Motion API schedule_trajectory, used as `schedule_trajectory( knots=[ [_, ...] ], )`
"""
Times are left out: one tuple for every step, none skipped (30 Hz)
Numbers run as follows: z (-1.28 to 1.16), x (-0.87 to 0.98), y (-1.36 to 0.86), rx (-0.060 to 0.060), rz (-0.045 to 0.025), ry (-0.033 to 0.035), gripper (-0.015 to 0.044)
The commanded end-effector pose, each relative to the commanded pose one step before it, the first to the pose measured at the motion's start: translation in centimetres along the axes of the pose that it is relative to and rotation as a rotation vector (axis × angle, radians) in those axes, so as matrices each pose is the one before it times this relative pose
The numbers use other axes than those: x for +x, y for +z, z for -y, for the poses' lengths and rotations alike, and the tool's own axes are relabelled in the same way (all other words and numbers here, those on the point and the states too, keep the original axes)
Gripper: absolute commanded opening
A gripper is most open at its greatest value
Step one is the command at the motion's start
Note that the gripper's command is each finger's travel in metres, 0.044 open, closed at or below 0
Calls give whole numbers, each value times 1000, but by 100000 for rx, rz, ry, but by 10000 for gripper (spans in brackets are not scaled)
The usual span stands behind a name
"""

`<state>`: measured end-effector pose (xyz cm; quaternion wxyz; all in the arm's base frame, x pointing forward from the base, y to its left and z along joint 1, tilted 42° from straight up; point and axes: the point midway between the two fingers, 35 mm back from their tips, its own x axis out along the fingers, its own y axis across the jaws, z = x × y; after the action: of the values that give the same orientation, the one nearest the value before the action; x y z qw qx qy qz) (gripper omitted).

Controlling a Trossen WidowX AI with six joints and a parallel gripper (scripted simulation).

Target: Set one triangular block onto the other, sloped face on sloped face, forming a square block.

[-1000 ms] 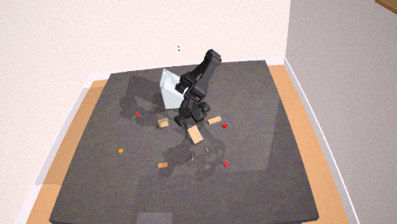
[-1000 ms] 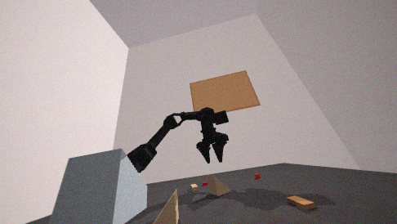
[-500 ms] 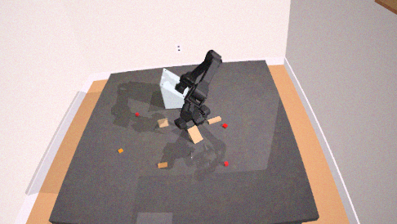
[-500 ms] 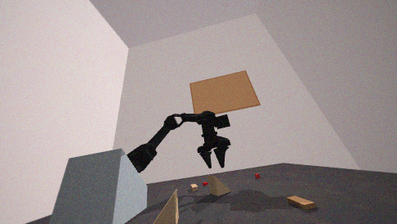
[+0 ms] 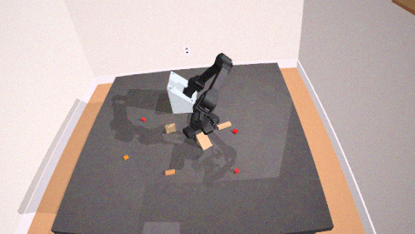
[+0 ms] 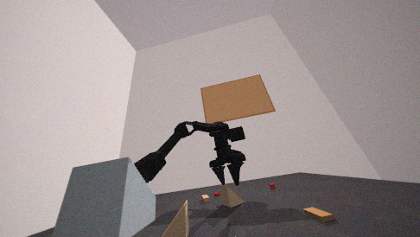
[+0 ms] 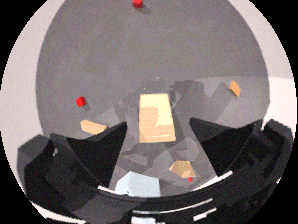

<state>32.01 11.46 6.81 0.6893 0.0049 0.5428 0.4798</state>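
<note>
Though triangular, flat-faced tan block (image 5: 204, 141) (image 6: 231, 197) (image 7: 156, 118).
</note>
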Motion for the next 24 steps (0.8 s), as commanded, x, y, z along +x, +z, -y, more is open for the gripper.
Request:
schedule_trajectory(
  knots=[
    [14, 771, -287, 1162, -385, 795, 440],
    [2, 164, -19, 0, 6, 8, 440],
    [1, 164, -20, 0, 6, 8, 440],
    [1, 164, -20, 0, 7, 9, 440],
    [0, 163, -21, 0, 7, 10, 440],
    [-1, 163, -22, 0, 7, 11, 440],
    [-2, 163, -23, 0, 8, 12, 440],
    [-3, 163, -23, 0, 8, 12, 440],
    [-3, 162, -24, 0, 8, 13, 440],
    [-4, 162, -25, 0, 9, 14, 440],
    [-5, 162, -25, 0, 9, 15, 440],
    [-6, 161, -26, 0, 9, 16, 440],
    [-7, 161, -26, 1, 10, 16, 440],
    [-7, 161, -27, 1, 10, 17, 440],
    [-8, 160, -28, 1, 10, 18, 440],
    [-9, 160, -28, 1, 11, 19, 440],
    [-10, 159, -29, 1, 11, 20, 440],
    [-10, 159, -30, 1, 11, 20, 440],
    [-11, 159, -30, 1, 11, 21, 440],
    [-12, 158, -31, 1, 12, 22, 440],
    [-13, 158, -32, 1, 12, 23, 440],
    [-13, 157, -32, 1, 12, 24, 440],
    [-14, 157, -33, 1, 12, 24, 440],
    [-15, 156, -34, 1, 13, 25, 440]
  ],
)
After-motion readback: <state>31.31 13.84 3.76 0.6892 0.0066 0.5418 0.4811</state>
